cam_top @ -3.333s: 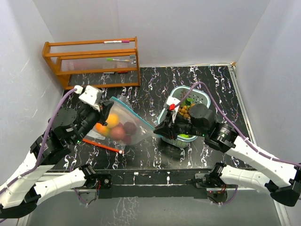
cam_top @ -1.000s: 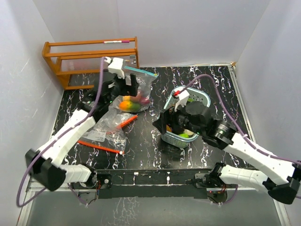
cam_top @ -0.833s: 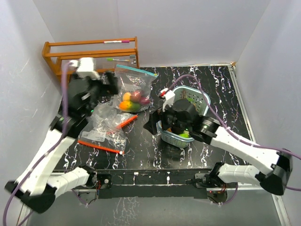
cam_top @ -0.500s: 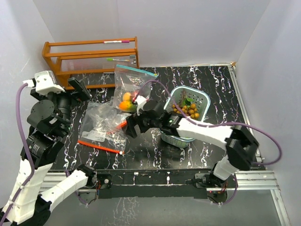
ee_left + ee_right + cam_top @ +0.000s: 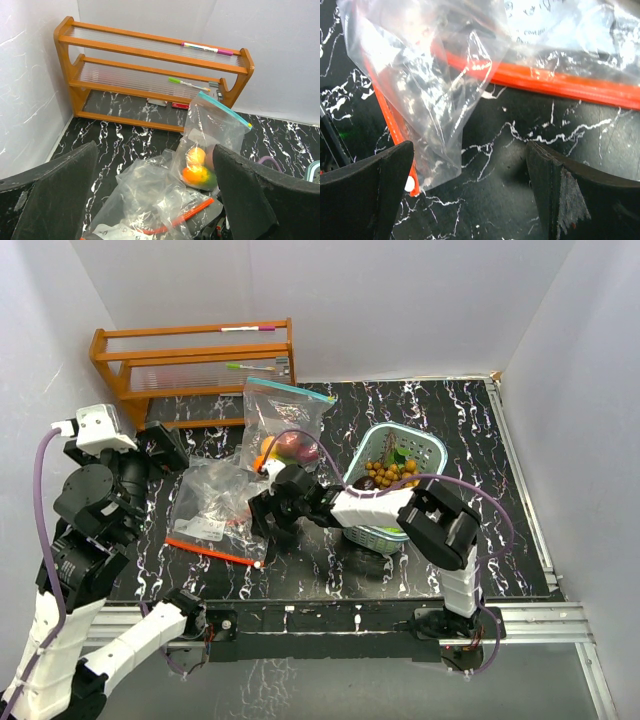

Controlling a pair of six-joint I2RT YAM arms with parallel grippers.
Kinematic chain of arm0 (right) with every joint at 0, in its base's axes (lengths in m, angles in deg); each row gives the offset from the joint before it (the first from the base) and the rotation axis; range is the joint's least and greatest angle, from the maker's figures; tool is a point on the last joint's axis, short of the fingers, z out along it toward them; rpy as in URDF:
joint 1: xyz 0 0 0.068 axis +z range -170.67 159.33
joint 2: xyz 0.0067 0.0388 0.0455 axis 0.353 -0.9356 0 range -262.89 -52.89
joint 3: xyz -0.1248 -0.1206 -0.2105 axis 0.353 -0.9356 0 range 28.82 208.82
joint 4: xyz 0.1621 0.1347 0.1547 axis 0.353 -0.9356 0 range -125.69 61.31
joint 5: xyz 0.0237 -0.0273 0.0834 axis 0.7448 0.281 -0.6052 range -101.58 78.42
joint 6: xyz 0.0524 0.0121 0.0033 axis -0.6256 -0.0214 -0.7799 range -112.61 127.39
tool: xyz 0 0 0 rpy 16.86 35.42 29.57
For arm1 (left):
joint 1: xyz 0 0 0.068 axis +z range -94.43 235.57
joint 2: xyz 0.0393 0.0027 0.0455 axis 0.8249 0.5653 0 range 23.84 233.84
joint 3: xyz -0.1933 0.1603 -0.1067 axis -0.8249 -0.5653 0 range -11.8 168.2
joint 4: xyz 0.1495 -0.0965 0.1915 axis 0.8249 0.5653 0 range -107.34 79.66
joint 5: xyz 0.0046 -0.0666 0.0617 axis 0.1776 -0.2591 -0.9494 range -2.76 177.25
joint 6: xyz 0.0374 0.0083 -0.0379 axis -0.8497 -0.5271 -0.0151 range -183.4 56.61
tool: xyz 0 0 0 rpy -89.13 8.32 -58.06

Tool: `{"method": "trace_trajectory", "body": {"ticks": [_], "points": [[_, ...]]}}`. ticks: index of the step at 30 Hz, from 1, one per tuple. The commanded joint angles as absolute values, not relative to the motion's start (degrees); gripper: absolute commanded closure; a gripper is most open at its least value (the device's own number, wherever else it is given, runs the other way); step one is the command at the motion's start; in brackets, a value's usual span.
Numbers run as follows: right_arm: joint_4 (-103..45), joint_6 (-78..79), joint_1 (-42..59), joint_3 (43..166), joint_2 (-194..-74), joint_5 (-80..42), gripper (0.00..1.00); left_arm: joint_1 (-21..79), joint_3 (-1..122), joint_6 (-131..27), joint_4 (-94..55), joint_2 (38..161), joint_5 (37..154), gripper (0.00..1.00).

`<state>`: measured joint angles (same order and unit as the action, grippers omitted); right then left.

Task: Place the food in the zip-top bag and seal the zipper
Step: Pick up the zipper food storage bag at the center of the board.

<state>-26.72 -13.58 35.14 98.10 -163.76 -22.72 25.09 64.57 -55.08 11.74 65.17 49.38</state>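
The zip-top bag (image 5: 285, 420) with a teal zipper stands upright before the rack, holding orange, yellow, green and dark red food (image 5: 285, 448). It also shows in the left wrist view, zip-top bag (image 5: 216, 125) with the food (image 5: 199, 170) at its bottom. More food, brown nuts and a green piece (image 5: 392, 470), lies in the teal basket (image 5: 420, 452). My left gripper (image 5: 165, 445) hangs open, high at the left, apart from the bag; left gripper (image 5: 155, 200) points about level. My right gripper (image 5: 265, 525) is open and low over the table, beside loose bags; right gripper (image 5: 470, 200) holds nothing.
Crumpled clear bags with orange zippers (image 5: 215, 505) lie left of centre; they cover the upper part of the right wrist view. A wooden rack (image 5: 195, 370) with pens stands at the back left. White walls close in on three sides.
The left gripper let go of the food bag and pulled back to the left and up. The right arm swung from the basket leftward, down to the loose bags.
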Motion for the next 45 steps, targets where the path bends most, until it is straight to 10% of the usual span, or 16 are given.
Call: {"method": "trace_trajectory", "body": {"ticks": [1, 8, 14, 36, 41, 45], "points": [[-19.19, -12.04, 35.24, 102.88, -165.3, -24.34, 0.02, 25.22, 63.49, -56.16, 12.93, 64.21, 49.62, 0.03], [-16.77, -11.78, 35.32, 104.78, -169.71, -25.57, 0.16, 25.16, 63.38, -56.58, 12.99, 63.67, 49.81, 0.03], [-20.22, -11.42, 35.4, 107.4, -170.63, -29.0, 0.9, 25.17, 63.58, -56.78, 13.59, 63.22, 49.5, 0.03], [-32.06, -18.72, 29.74, 95.35, -127.51, 6.58, 0.92, 25.16, 57.61, -49.38, 8.45, 61.54, 70.34, 0.2], [-34.56, -22.47, 26.45, 91.96, -121.75, 11.23, 0.92, 25.17, 56.34, -48.07, 7.29, 59.68, 73.59, 0.47], [-32.24, -26.44, 23.54, 88.4, -116.27, 10.1, 0.92, 25.17, 52.3, -43.92, 4.17, 57.78, 79.13, 0.5]]}}
